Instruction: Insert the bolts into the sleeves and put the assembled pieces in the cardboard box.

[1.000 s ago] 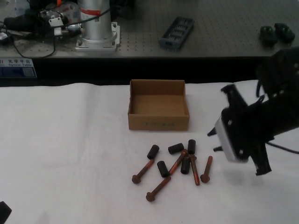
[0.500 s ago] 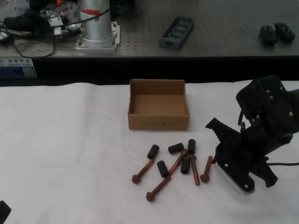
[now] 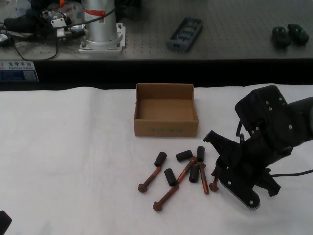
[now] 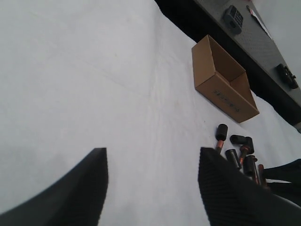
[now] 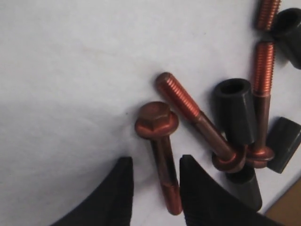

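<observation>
Your target is the copper hex-head bolt (image 5: 157,126) at the right end of the loose pile. It lies flat on the white-covered worktop (image 3: 73,161), between the cardboard box (image 3: 166,130) and the near edge. Its long axis runs roughly from near edge to far edge, with the head toward the near edge. The shank passes straight between the fingers of the right gripper (image 5: 155,165), which stands released astride it, the jaws set square across that axis. Neither finger clearly presses the shank yet. On the pile side, a second bolt (image 5: 200,125) and a black sleeve (image 5: 235,110) lie just beside that finger, so you should judge the squeeze carefully to take this one shank alone. The left gripper (image 4: 153,155), also spread wide, hangs over bare cloth by the near-left corner, well apart from the pile.
</observation>
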Tool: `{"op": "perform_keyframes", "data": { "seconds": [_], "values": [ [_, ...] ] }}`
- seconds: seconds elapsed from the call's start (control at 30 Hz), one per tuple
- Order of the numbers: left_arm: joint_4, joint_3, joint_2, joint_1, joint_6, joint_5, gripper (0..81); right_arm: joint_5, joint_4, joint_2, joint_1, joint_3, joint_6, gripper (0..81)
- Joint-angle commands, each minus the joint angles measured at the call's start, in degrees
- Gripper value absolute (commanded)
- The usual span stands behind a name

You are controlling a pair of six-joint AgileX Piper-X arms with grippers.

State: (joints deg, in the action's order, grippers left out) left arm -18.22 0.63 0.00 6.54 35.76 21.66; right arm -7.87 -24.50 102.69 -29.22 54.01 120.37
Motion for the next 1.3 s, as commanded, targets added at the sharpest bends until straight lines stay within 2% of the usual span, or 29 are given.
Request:
{"op": "perform_keyframes", "data": {
  "seconds": [0.0,0.37,0.43,0.53,0.67,0.8,0.87,1.03,1.13,1.27],
  "values": [
    [0.81,-0.63,0.0,0.18,-1.49,-0.32,42.0,-0.16,0.77,1.16,-0.29,0.45,0.56,26.9],
    [0.81,-0.63,0.0,0.18,-1.49,-0.32,42.0,-0.01,-0.89,1.3,-0.29,0.45,3.36,26.6],
    [0.81,-0.63,0.0,0.18,-1.49,-0.32,42.0,-0.01,-1.7,1.41,-0.29,0.45,4.12,23.0],
    [0.81,-0.63,0.0,0.18,-1.49,-0.32,42.0,0.11,-2.31,1.84,-0.29,0.45,5.4,12.5],
    [0.81,-0.63,0.0,0.18,-1.49,-0.32,42.0,2.09,-2.31,2.77,-0.9,0.45,5.71,2.8],
    [0.81,-0.63,0.0,0.18,-1.49,-0.32,42.0,3.47,-2.17,2.65,-1.63,0.45,5.57,0.2],
    [0.81,-0.63,0.0,0.18,-1.49,-0.32,42.0,3.62,-2.19,2.19,-1.87,0.45,4.57,2.2],
    [1.0,-0.63,0.0,0.18,-1.51,1.9,42.0,5.98,-1.77,-1.72,-2.92,0.45,-5.15,2.5],
    [5.64,-0.63,0.0,0.18,-1.21,6.13,42.0,5.59,-1.77,-5.9,-3.4,0.45,-14.51,2.5],
    [10.62,-0.63,0.0,0.18,-0.04,6.68,41.5,3.38,-2.51,-11.8,-3.62,0.45,-30.9,2.5]
  ]
}}
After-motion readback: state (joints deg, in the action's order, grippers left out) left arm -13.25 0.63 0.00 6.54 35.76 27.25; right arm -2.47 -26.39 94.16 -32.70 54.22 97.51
